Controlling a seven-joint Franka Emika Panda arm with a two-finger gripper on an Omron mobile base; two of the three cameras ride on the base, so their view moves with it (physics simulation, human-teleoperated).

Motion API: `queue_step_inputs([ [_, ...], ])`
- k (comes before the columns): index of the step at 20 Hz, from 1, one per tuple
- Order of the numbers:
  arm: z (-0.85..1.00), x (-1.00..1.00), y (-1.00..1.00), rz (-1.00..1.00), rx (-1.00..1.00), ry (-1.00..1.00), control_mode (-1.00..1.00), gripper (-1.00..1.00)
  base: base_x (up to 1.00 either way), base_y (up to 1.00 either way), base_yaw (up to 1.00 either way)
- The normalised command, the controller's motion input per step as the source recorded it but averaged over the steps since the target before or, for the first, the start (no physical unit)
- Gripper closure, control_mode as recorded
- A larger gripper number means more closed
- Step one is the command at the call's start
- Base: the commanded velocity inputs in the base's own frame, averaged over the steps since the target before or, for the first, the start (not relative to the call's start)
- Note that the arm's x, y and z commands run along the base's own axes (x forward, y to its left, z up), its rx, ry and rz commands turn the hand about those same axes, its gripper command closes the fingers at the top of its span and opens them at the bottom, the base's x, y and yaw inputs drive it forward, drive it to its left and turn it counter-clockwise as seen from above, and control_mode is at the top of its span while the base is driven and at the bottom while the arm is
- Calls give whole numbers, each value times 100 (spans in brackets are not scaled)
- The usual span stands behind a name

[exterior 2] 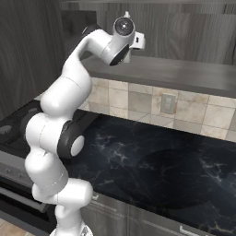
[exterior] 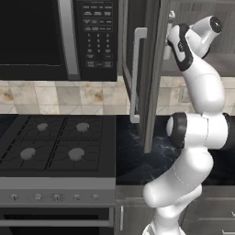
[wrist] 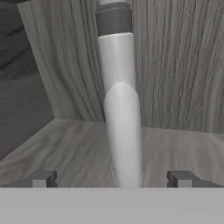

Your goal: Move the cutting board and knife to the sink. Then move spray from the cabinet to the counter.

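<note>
The spray (wrist: 120,109), a slim pale bottle with a dark grey collar near its top, stands upright on the cabinet shelf (wrist: 65,148) in the hand view. My gripper (wrist: 113,178) is open, with one fingertip on each side of the bottle's base and a clear gap to it on both sides. In the left base view the arm reaches up past the open cabinet door (exterior: 151,69) and its white bar handle (exterior: 135,73). Below lies the black counter (exterior 2: 161,161). The cutting board, knife and sink are out of view.
A black microwave (exterior: 46,36) hangs left of the cabinet, over a gas stove (exterior: 55,142). A tiled backsplash with a wall outlet (exterior 2: 168,103) runs behind the counter. The cabinet's back and side walls stand close around the bottle.
</note>
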Motion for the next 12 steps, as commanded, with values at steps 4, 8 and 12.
queue_step_inputs([
  [4, -11, 27, 0, 0, 0, 0, -100, -100, 0, 0, 0],
  [8, -4, 26, -1, 0, 2, 0, -100, -100, 0, 0, 0],
  [12, -2, 23, -5, 0, 3, 0, -100, -100, 0, 0, 0],
])
